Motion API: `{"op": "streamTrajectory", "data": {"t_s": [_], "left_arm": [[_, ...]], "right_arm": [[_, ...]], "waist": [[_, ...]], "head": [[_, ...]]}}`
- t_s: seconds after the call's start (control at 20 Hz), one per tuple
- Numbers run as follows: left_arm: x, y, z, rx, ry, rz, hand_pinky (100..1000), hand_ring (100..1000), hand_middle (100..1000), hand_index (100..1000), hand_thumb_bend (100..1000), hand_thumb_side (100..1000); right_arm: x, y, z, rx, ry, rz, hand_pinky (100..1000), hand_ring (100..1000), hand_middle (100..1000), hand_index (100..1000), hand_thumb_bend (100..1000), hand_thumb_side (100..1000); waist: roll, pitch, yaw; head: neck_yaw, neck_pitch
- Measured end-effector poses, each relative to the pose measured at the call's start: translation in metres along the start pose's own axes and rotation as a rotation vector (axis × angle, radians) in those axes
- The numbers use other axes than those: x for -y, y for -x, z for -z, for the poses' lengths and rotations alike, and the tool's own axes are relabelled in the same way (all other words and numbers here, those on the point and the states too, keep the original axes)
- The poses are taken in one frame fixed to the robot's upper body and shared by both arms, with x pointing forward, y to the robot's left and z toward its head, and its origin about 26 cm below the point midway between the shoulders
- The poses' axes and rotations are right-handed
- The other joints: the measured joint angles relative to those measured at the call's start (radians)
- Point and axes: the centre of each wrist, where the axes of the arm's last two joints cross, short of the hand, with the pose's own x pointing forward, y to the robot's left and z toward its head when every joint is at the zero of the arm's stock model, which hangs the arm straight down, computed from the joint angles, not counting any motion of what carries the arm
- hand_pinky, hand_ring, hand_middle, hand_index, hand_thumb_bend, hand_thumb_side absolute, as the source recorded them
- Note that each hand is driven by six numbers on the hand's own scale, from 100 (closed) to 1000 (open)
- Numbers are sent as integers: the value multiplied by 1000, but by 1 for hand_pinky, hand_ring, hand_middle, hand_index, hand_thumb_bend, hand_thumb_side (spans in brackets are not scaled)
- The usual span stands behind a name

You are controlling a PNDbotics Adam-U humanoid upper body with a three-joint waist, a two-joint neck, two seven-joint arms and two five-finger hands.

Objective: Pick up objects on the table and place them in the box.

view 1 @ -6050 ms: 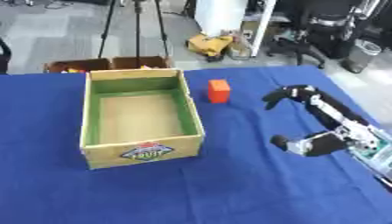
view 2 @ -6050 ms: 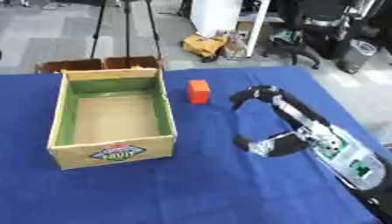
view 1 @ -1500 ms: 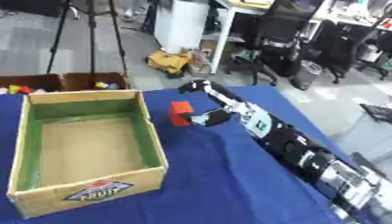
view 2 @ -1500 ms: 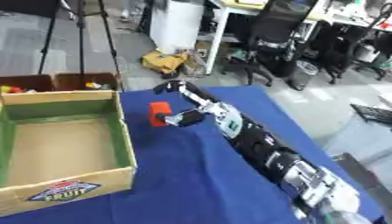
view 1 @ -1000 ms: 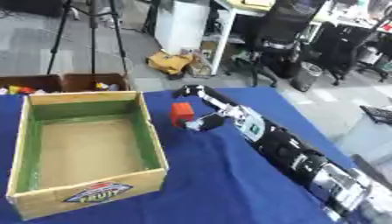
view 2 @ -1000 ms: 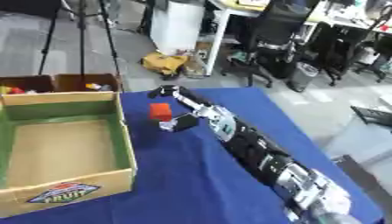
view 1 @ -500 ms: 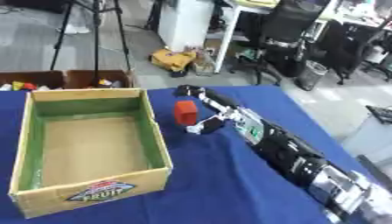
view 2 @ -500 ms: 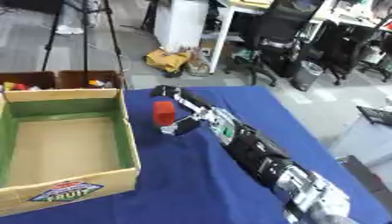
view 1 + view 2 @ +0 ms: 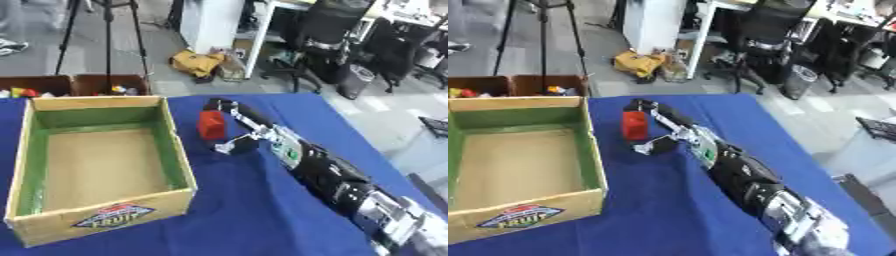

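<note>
Stretching from the lower right corner across the blue table (image 9: 254, 210), the right arm (image 9: 332, 175) runs black and silver toward the middle; to its left sits the open cardboard box (image 9: 101, 170) (green inner walls, a fruit label on the near face), nothing visible inside; further on, the right hand (image 9: 232, 127), still open, has the red block (image 9: 212, 124) between curled fingers above and thumb below, just beside the box's right wall, near its far corner; behind the table stand two brown bins (image 9: 74, 85) holding small coloured things.
</note>
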Motion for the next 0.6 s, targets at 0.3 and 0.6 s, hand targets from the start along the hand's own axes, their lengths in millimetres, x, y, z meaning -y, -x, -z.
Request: {"op": "streamTrajectory", "data": {"t_s": [0.3,0.6], "left_arm": [[0,0,0,1,0,1,562,600,406,630,464,979],[0,0,0,1,0,3,563,600,406,630,464,980]], "right_arm": [[0,1,-1,-9,3,0,889,896,812,898,415,406],[0,1,-1,-13,9,0,825,743,790,887,365,331]], "waist": [[2,4,-1],[3,4,-6]], "head": [[-3,-4],[-8,-8]]}}
